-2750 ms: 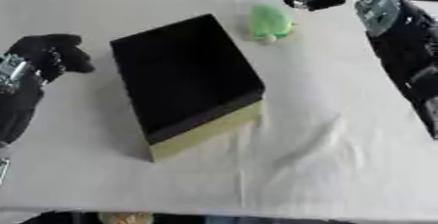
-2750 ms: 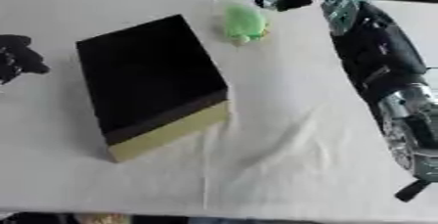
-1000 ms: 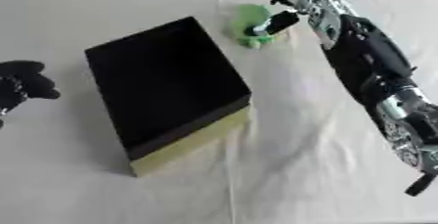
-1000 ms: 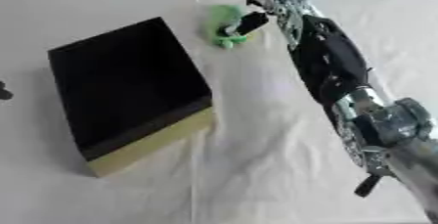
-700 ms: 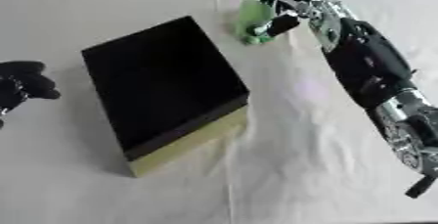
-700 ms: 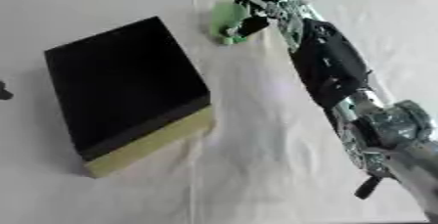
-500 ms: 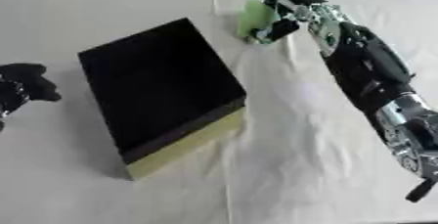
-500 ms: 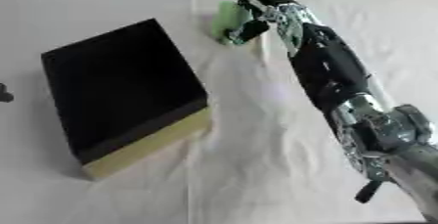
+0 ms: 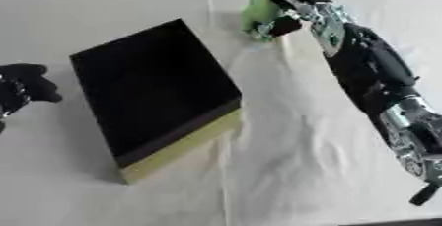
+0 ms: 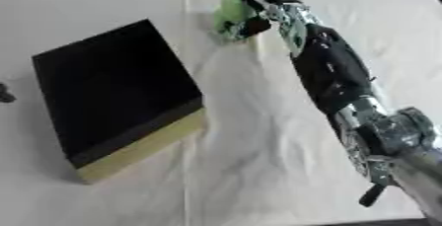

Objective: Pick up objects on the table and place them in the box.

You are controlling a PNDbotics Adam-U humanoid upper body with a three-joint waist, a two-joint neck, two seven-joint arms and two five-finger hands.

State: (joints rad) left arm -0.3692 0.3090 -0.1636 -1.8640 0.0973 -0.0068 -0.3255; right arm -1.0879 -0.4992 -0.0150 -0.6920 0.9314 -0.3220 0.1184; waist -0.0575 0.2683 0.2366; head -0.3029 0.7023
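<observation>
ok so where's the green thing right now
The green object is at the table's far edge, just beyond the black box's far right corner, with the right hand closed around it.

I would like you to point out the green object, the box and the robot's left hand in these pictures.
green object (image 9: 257, 15), left eye view, on its green body left of the fingers.
box (image 9: 151, 89), left eye view, on its dark interior.
left hand (image 9: 21, 86), left eye view, on the curled black fingers.

Table cover: white cloth, creased. Box: matt black, yellowish side. Green object: soft-looking. Right hand: black, silver metal.
</observation>
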